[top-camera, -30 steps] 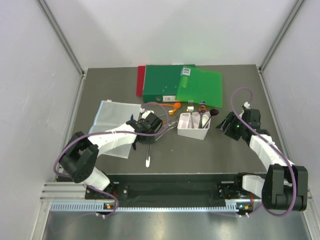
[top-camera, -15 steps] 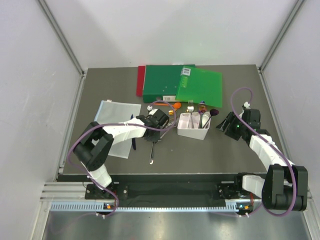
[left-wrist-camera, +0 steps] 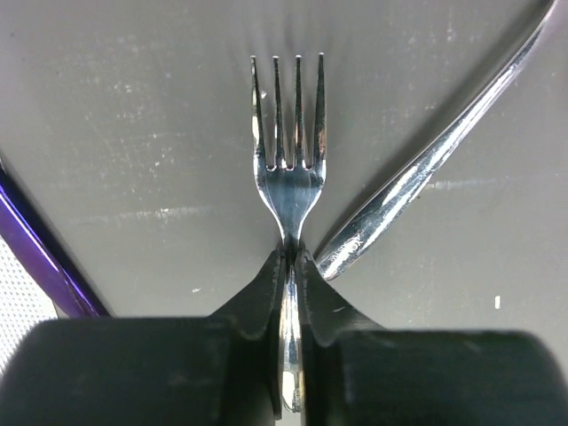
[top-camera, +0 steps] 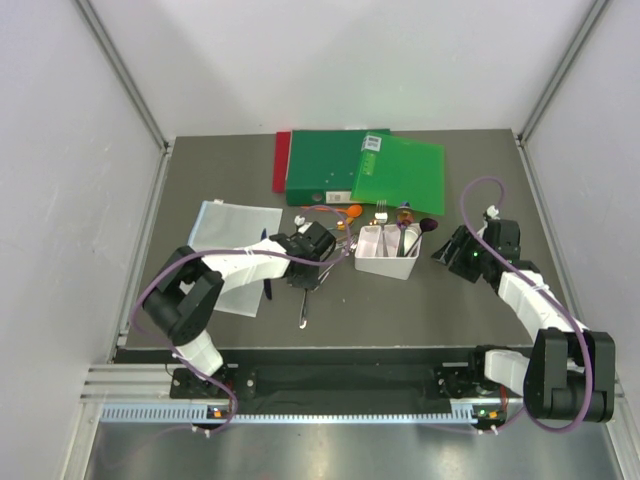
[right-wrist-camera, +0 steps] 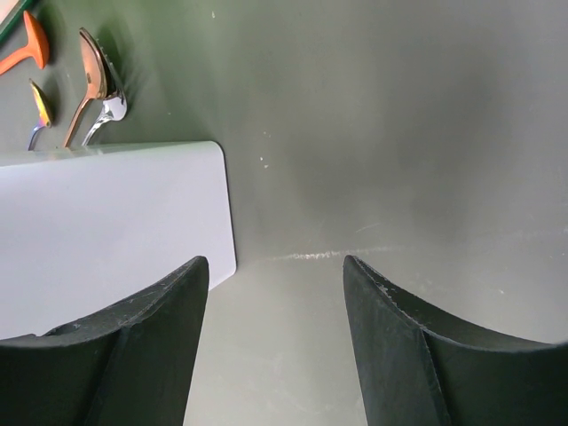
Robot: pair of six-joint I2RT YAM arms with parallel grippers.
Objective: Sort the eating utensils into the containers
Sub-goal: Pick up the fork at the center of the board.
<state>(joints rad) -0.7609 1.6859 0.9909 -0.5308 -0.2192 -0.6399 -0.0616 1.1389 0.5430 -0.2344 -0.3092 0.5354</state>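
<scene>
Silver fork (left-wrist-camera: 290, 188) sits clamped in left gripper (left-wrist-camera: 289, 257).

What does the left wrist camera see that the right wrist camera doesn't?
Only the left wrist view: a silver fork pinched in the left gripper, a second silver handle lying beside it, and a purple utensil at the left edge. Only the right wrist view: the white bin wall, an orange utensil, a coppery spoon, and the right gripper open with nothing in it. Both: the dark table and each camera's own black fingers.
</scene>
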